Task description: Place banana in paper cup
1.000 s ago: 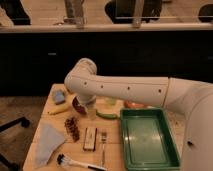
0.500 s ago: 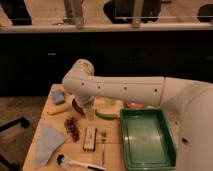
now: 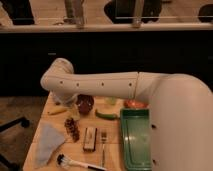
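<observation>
Hanging open over table's (image 3: 113,142) back-left part just beside maroon bowl (image 3: 85,104), gripper (image 3: 72,101) has green tray (image 3: 136,141) well off on right side, dark bumpy item twd front, w/ banana (image 3: 57,110) just left of it near left edge.

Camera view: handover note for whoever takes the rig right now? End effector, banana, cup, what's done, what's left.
End effector: open, empty, down between the banana and the maroon bowl.
Banana: lying on the table near its edge at picture left, not gripped.
Paper cup: cannot pick it out for sure.
Done: nothing yet.
Left: grasp banana, carry it to the cup, release.
</observation>
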Robot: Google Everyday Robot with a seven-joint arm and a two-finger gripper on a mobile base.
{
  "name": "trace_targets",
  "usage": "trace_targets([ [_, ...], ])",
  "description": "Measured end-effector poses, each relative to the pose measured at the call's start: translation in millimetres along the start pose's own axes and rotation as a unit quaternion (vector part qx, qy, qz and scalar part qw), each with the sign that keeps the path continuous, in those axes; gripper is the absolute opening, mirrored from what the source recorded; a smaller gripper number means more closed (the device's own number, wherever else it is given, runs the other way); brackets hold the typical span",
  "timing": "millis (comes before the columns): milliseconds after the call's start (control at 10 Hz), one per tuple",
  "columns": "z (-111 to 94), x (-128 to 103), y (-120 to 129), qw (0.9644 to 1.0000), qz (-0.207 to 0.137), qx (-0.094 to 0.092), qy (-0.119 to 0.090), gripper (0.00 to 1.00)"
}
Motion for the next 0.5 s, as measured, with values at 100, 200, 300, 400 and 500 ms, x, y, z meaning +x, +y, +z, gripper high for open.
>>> trace_targets([
  [100,-0.9,-8.9,-7.4,1.0000,-0.003,0.002,-0.003,0.80],
  [200,-0.4,-12.7,-11.6,1.0000,-0.002,0.002,-0.006,0.80],
  [300,1.1,-15.5,-15.6,0.9999,0.002,0.001,-0.010,0.80],
  [400,5.8,-23.2,-21.3,0.9998,0.007,0.002,-0.021,0.80],
  [500,10.7,-32.0,-26.8,0.9995,0.011,0.004,-0.031,0.80],
])
